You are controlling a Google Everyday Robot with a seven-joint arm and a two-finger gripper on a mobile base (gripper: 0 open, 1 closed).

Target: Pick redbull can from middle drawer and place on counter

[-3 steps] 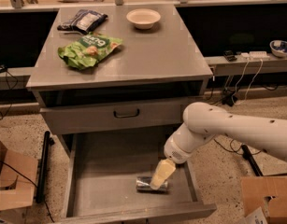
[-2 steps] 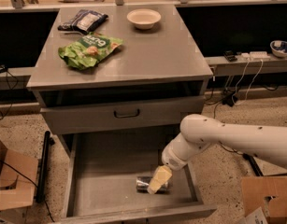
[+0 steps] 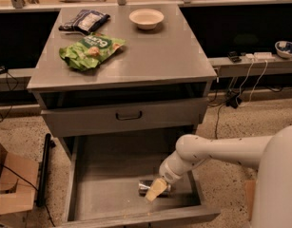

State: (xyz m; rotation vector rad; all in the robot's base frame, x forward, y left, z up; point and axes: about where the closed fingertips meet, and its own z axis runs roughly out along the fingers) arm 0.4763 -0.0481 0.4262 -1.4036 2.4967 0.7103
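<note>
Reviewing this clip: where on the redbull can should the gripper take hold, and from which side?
Probably across its middle, from above. The redbull can lies on its side on the middle drawer floor, long axis left-right, so its flanks face front and back. The gripper is right over it.

Speckled floor (image 3: 264, 120); cardboard box (image 3: 12, 182) left; cables (image 3: 229, 100) right.

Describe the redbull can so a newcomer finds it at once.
From the grey counter, drop to the open middle drawer below. Near its front right lies the redbull can, small and silvery, on its side, under the gripper. It is the only loose object in the drawer; the green snack bag and bowl sit on the counter.
</note>
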